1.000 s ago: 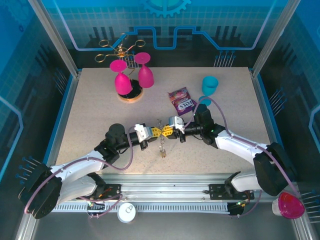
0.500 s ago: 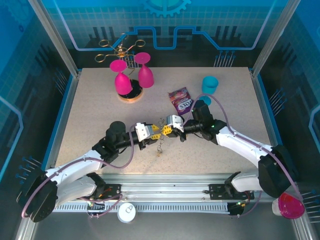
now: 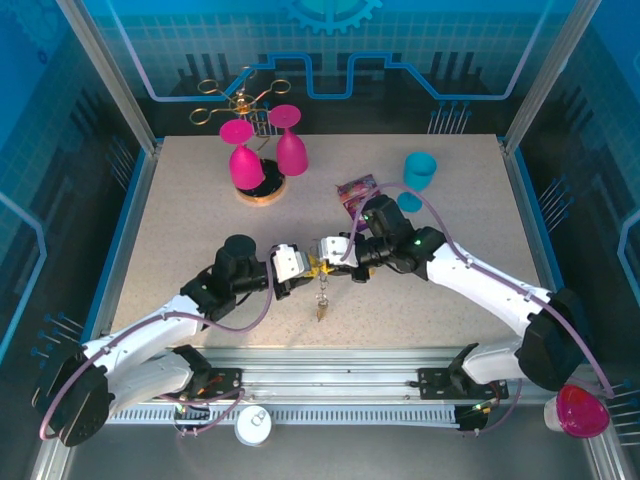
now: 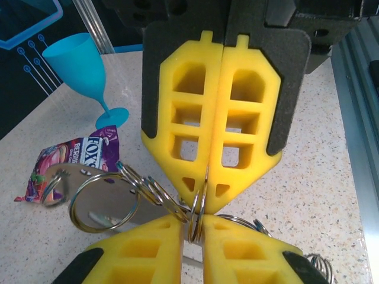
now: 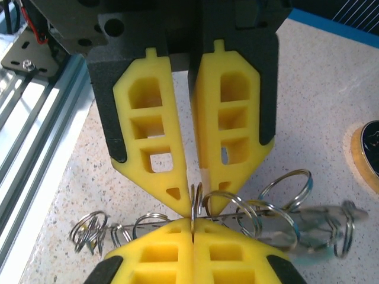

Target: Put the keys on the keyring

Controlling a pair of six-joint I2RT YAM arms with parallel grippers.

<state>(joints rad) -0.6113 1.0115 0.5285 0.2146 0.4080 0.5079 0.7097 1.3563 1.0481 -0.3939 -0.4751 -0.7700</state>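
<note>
Both grippers meet tip to tip well above the table's middle, on one thin metal ring of the keyring. My right gripper is shut on that ring, which sits in the seam of its yellow fingers. My left gripper holds the same ring from the opposite side, its jaws a narrow slit around it. Several more linked rings and a flat grey strap piece trail off sideways. In the top view, the left gripper faces the right gripper, and the keys dangle below them.
Two pink goblets hang upside down on a gold wire rack at the back left. A teal goblet stands back right, and a purple candy packet lies just behind the right arm. The metal rail runs along the near edge.
The right gripper has shifted a little left, both still joined at the ring. The left jaws parted a little and are closing again. The keys now dangle lower.
</note>
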